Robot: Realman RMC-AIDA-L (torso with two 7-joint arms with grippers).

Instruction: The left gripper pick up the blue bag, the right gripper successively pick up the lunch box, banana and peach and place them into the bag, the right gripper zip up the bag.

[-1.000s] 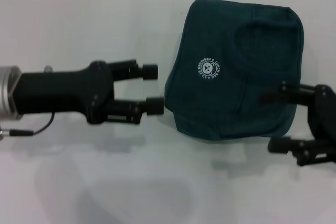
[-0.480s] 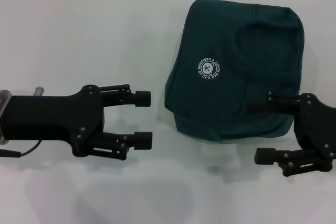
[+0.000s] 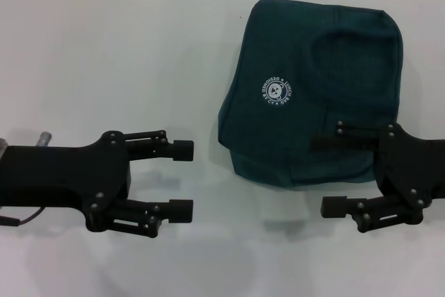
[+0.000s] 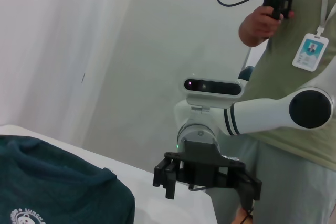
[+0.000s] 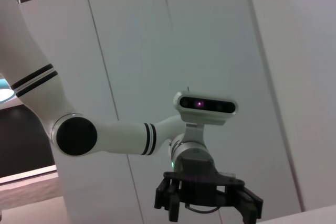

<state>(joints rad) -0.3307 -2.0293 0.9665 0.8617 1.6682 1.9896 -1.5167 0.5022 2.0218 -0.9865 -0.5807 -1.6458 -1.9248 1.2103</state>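
One dark teal fabric lunch bag with a round white printed logo (image 3: 311, 92) lies on the single white table (image 3: 111, 67), just ahead of the right gripper. Two black two-fingered grippers are out: the left gripper (image 3: 182, 179) and the right gripper (image 3: 328, 170), both spread wide.

bag (image 3: 313, 95) on table (image 3: 111, 67) | left tool (image 3: 182, 179) left of bag | right tool (image 3: 334, 172) at its near edge

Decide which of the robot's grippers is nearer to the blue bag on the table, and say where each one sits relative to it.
The right. The right gripper overlaps the blue bag at its near right corner, one finger across the fabric. The left gripper, open, lies off the bag's near left side, with bare table between them.
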